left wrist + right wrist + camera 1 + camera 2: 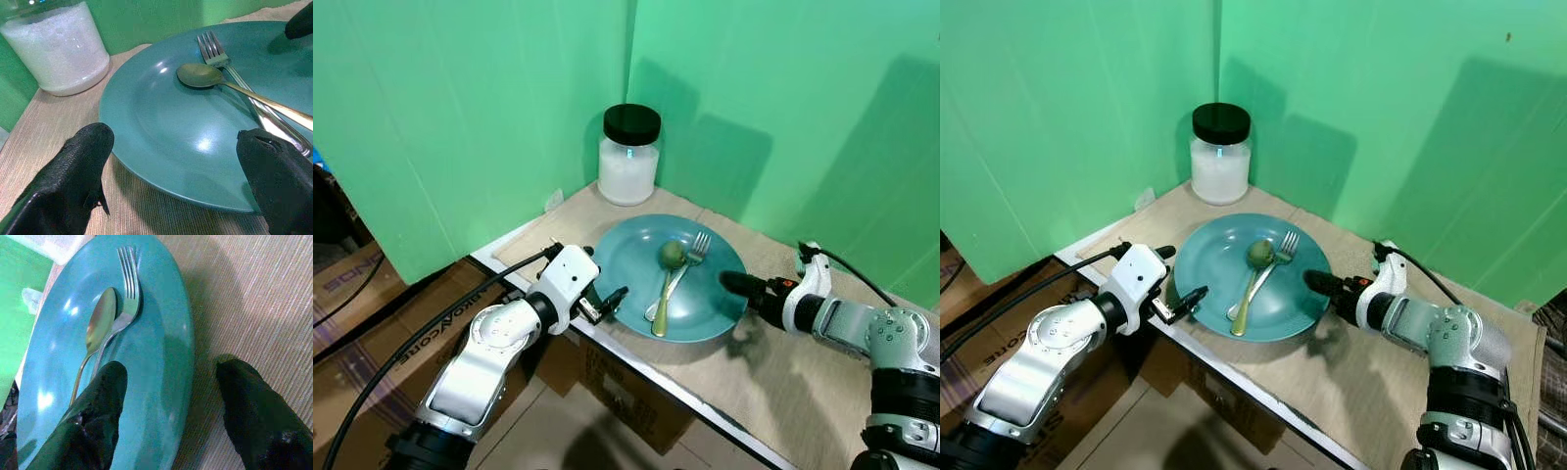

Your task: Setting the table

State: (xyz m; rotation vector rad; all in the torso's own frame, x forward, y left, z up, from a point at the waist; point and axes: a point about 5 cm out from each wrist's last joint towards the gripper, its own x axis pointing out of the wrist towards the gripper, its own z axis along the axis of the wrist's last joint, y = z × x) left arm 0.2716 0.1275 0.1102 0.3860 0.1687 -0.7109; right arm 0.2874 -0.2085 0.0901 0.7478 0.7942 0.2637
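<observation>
One teal plate, round and glossy, sits on the beige woven-top table near its front edge, in the corner formed by the green walls. On the plate: one gold spoon and one silver fork, lying side by side, handles crossing toward the front edge, spoon bowl just beside the fork tines. One glass jar with a black lid and white granular fill stands upright behind the plate, near the corner. Left gripper sits at the plate's front-left rim, its fingers spread apart either side of the rim, holding nothing. Right gripper is at the plate's right rim, fingers spread, one over the plate, one over the table, rim between them, no visible grip. Cardboard boxes sit on the floor below the table.
</observation>
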